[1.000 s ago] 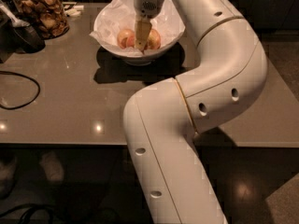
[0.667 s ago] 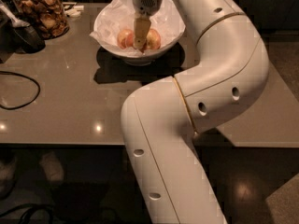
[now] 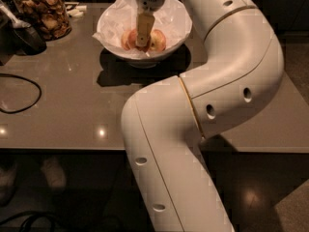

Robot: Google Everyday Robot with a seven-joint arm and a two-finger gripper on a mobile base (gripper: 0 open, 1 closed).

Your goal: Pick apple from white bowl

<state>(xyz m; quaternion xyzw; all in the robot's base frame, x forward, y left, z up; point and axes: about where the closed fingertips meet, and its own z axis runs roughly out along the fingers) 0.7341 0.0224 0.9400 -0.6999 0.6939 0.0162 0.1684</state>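
**Operator:** Where is the gripper sitting?

**Technician:** The gripper (image 3: 143,41) is hanging straight down inside the white bowl (image 3: 181,25), with its tip reaching in among the fruit at the bowl's centre. It is closed, but this view is not showing whether it is clamped on anything, so I cannot tell.

**Operator:** And the apple?

**Technician:** The apple (image 3: 148,47) is lying in the bowl on the crumpled paper (image 3: 116,18), right at the gripper's tip. The gripper is covering most of it, so only a red-orange edge is showing, and I cannot tell whether the two are touching. Two paler apples are flanking it, one at 9 o'clock (image 3: 127,38) and one at 3 o'clock (image 3: 159,40).

**Operator:** How is the arm running?

**Technician:** The arm (image 3: 231,66) is rising from 6 o'clock, crossing the near edge of the table (image 3: 72,115), bulging out toward 3 o'clock and bending back over the bowl from above.

**Operator:** What is standing around the bowl?

**Technician:** A glass jar (image 3: 43,13) of brown snacks is standing at the bowl's 9 o'clock, well apart from it. A black cable (image 3: 21,93) is lying looped on the table at 8 o'clock, near the left edge.
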